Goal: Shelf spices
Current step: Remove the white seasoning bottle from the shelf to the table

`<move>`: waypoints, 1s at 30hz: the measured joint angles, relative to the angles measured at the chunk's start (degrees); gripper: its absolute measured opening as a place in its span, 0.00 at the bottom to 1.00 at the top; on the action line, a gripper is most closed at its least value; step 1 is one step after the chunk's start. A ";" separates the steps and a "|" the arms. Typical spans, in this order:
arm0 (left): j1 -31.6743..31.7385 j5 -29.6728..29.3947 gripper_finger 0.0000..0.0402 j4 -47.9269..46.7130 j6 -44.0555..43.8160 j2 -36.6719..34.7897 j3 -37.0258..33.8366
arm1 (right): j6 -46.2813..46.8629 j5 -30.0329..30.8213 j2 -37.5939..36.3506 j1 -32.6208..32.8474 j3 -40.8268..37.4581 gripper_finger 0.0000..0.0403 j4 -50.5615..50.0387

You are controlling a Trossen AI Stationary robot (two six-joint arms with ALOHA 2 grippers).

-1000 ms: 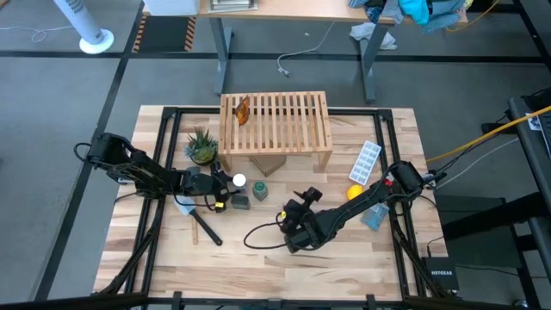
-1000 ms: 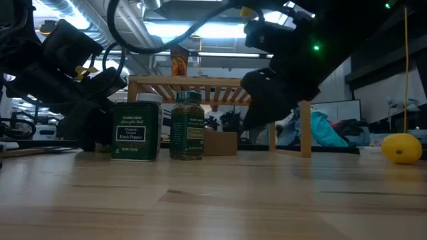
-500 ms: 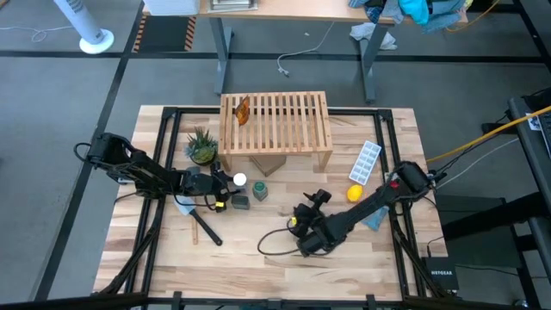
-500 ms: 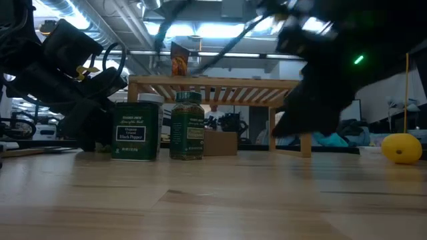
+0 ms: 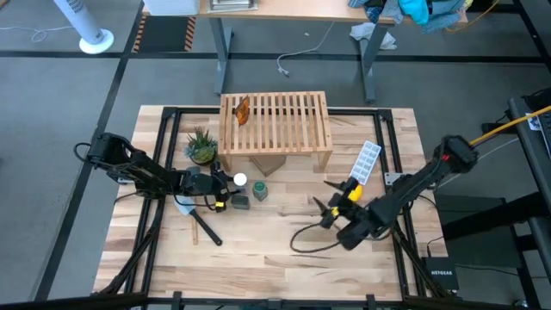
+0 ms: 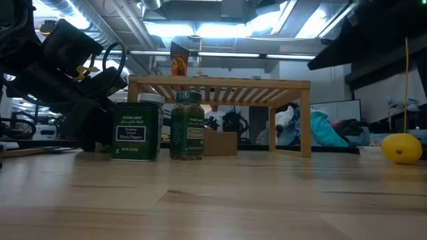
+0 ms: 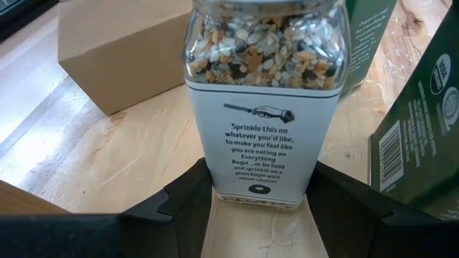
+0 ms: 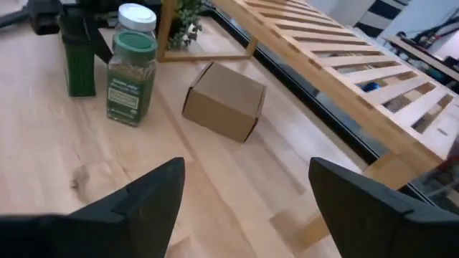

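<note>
The white-capped jar (image 7: 262,100) stands on the table between my left gripper's (image 7: 259,208) fingers, which are shut on it; from above it is left of centre (image 5: 238,181). Beside it stand the dark squarish tin (image 5: 240,202) and the green-lidded jar (image 5: 259,191). The amber-orange bottle (image 5: 242,109) sits on the left end of the slatted shelf (image 5: 284,120). My right gripper (image 5: 331,209) hovers open right of centre, clear of the spices (image 8: 244,208). My left gripper holds the white-capped jar by its lower part (image 7: 215,193), pinched between the two fingers (image 7: 183,204), one on each side. The fingers come in level from the table's left. The jar stands upright with its base on the table.
A cardboard box (image 5: 269,164) sits under the shelf's front edge, with a potted plant (image 5: 201,146) left of the shelf. A yellow lemon-like thing (image 5: 353,192) and a white ice tray (image 5: 368,162) lie near my right arm. A dark stick (image 5: 207,229) lies near the tin.
My right gripper has swung from the table's middle toward the right edge, drawing away from the spices and leaving the middle of the low view. The left arm and all four spices have kept still.
</note>
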 joint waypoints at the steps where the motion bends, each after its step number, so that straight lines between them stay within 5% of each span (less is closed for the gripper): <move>1: -0.01 -0.04 0.50 0.01 0.00 0.00 0.00 | -1.77 -0.64 -1.94 -0.49 -2.44 0.75 3.72; 7: 0.00 -0.16 0.50 0.11 0.46 0.02 0.00 | -13.68 -10.99 -10.05 -4.58 -19.44 0.75 34.85; 15: 0.00 -0.23 0.50 0.20 0.39 0.02 0.00 | -30.47 -31.41 -10.39 -11.51 -33.46 0.75 72.01; 30: 0.00 -0.23 0.50 0.28 0.39 0.02 0.00 | -29.56 -44.27 -10.34 -26.40 -41.51 0.75 75.19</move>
